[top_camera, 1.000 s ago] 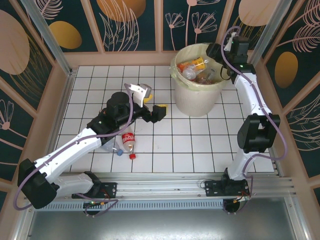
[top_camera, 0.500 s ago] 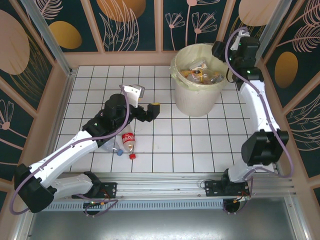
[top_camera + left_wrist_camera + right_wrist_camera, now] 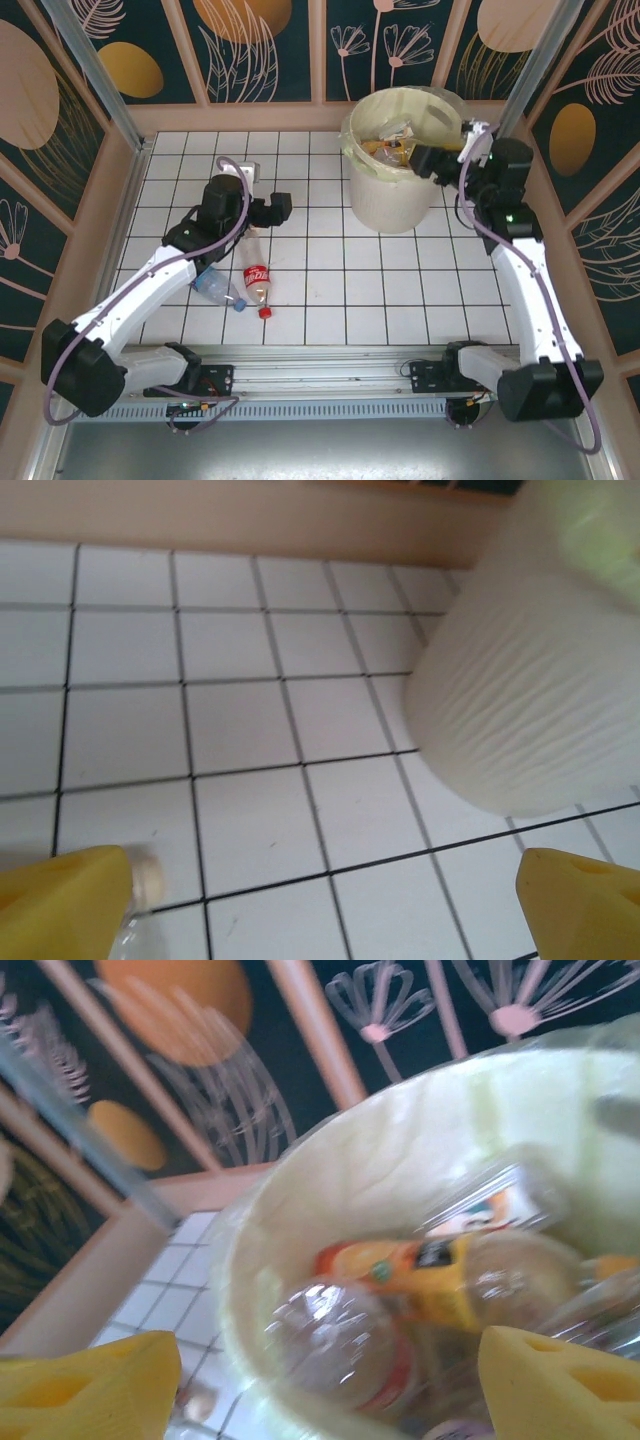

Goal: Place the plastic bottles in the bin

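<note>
Yellowish bag (image 3: 400,1150) lining the bin (image 3: 392,205) makes the contents hard to read. From the right wrist it's all motion blur. I can pick out an orange-labelled bottle (image 3: 430,1275), a clear one with a red band (image 3: 350,1345) and another clear one (image 3: 495,1200) behind, so three for sure. Anything deeper is just a smear. From the top view the pile is too small to count.

The left wrist view cuts off the bin's top and right side, so it only gets the ribbed wall. At that view's bottom edge a pale round bit (image 3: 148,877) sits just beside one yellow finger. No idea what it belongs to.

The left arm runs from the near left corner of the tabletop (image 3: 400,290) up across the left half, with the wrist bent right. The left gripper (image 3: 277,207) faces the bin, well short of it, fingers spread wide with nothing between them.

The right arm climbs along the right edge and hooks left. The right gripper (image 3: 425,160) hangs over the bin's right rim, fingers apart and empty.

Count: one bin, by the far edge and right of centre. Two bottles lie on the tiles left of centre toward the near edge, touching or almost: a Coca-Cola bottle (image 3: 258,280) and a blue-capped bottle (image 3: 215,287).
</note>
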`<state>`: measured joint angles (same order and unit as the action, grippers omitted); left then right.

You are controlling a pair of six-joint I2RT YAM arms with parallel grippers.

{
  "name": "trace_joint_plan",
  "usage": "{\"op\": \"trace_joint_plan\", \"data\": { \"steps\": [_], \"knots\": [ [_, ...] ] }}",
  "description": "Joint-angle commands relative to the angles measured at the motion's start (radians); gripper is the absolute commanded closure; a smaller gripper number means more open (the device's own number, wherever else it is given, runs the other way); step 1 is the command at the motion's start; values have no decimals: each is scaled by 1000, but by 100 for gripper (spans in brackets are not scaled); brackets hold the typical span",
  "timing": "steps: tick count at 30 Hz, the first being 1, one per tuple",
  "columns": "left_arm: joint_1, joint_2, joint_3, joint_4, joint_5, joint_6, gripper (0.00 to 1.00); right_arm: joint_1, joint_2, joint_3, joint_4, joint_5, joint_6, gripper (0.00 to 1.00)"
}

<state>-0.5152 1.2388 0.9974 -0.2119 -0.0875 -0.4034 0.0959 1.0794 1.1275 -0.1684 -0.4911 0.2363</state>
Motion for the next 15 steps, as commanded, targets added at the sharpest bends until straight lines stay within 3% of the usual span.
{"op": "trace_joint_plan", "data": {
  "steps": [1, 7, 11, 15],
  "knots": [
    [47, 47, 23, -101, -57, -83, 1, 57, -68, -73, -4, -138, 10, 19],
    [162, 101, -15, -92, 1, -233, 1, 201, -122, -161, -102, -114, -41, 14],
    [191, 153, -6, -137, -44, -352, 1, 222, -157, -241, -73, -109, -2, 13],
    [213, 212, 0, -170, -94, -411, 1, 228, -192, -322, -22, -163, 35, 4]
  ]
}}
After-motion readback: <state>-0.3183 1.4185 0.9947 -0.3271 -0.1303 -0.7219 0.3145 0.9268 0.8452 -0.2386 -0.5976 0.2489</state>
